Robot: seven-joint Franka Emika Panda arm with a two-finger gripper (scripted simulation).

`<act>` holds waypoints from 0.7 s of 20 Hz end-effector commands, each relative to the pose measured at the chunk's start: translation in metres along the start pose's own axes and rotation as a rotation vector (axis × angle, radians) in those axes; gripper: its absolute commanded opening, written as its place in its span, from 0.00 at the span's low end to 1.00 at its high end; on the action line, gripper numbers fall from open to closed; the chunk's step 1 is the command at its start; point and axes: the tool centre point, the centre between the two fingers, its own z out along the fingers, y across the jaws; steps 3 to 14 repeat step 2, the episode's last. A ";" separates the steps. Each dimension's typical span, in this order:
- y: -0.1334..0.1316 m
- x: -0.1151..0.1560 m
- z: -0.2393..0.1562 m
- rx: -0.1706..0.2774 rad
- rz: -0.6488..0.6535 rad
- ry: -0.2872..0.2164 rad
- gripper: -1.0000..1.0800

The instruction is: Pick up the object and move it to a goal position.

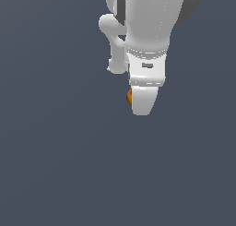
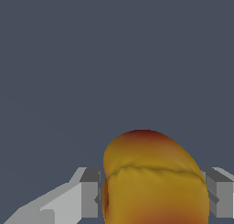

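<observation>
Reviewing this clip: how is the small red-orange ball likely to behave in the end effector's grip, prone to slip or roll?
The ball looks rounded and smooth, so it could probably roll if released. It fills the gap between the end effector fingers, a pad close on each side, so the hold seems centred, though curved sides may let it slip. It shows no visible sag, suggesting stiffness.

In the exterior view the claw (image 1: 144,100) covers nearly all of the object (image 1: 129,97), leaving an orange sliver; its near fingertip is visible; the arm (image 1: 147,17) runs off the upper edge; in the wrist view the object's (image 2: 153,182) underside is cropped.
</observation>
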 end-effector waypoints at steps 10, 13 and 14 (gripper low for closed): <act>0.000 -0.001 -0.005 0.000 0.001 0.000 0.00; 0.000 -0.001 -0.005 0.000 0.001 0.000 0.00; 0.000 -0.001 -0.005 0.000 0.001 0.000 0.00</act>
